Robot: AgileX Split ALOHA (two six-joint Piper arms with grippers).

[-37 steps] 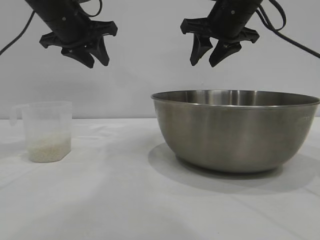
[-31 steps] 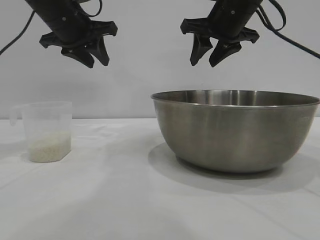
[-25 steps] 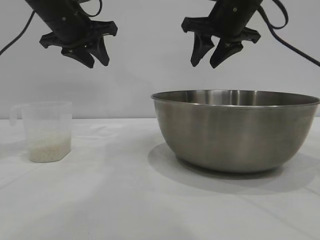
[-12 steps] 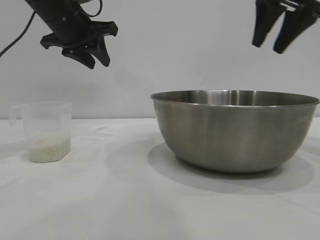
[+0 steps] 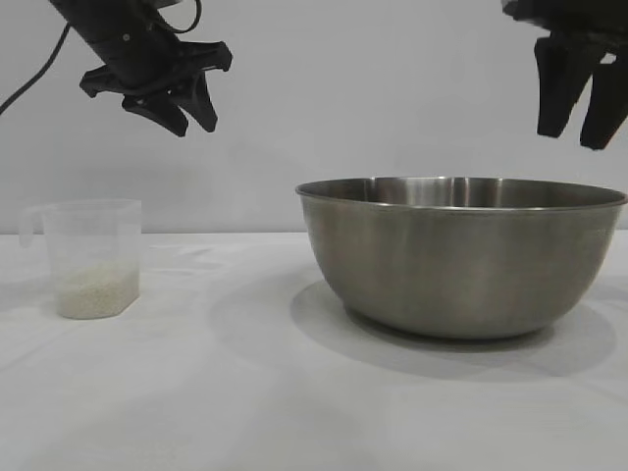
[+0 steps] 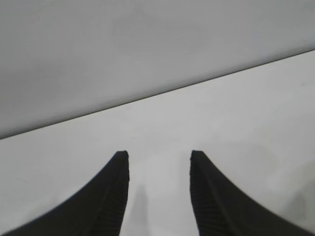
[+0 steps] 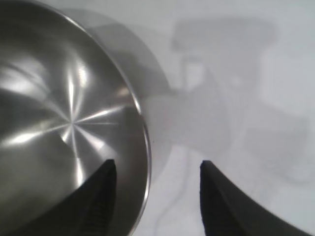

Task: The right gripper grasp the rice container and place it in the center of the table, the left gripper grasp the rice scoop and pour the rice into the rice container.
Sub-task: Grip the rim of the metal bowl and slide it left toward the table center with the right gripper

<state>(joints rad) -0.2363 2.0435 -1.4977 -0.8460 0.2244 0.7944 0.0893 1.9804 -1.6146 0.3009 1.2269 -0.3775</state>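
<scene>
Plain white flat worktop (image 5: 245,392) fills the near field, bare cloth-like surface with faint creases and soft shadows.

Large round brushed stainless-steel mixing bowl, the rice container (image 5: 461,255), sits on the worktop right of centre, upright, rolled rim level, casting a grey shadow toward the middle. The right wrist view shows its inside with nothing in it.

Small translucent plastic measuring cup with side handle, the rice scoop (image 5: 91,257), stands upright near the left edge, well apart from the bowl. A low layer of white uncooked rice (image 5: 95,292) lies in its bottom.

Black claw right pincer (image 5: 581,98) hangs above the bowl's right rim, pointing steeply down, fingers spread, pinching nothing. Right wrist view: the rim runs between its two fingertips, no contact.

Black claw left pincer (image 5: 182,103) hangs high, above and a little right of the scoop, tilted down, fingers part spread, nothing between them. Its wrist view shows only bare worktop and wall past the tips.

Behind everything: a plain pale grey wall (image 5: 373,88), meeting the worktop in a straight line.
</scene>
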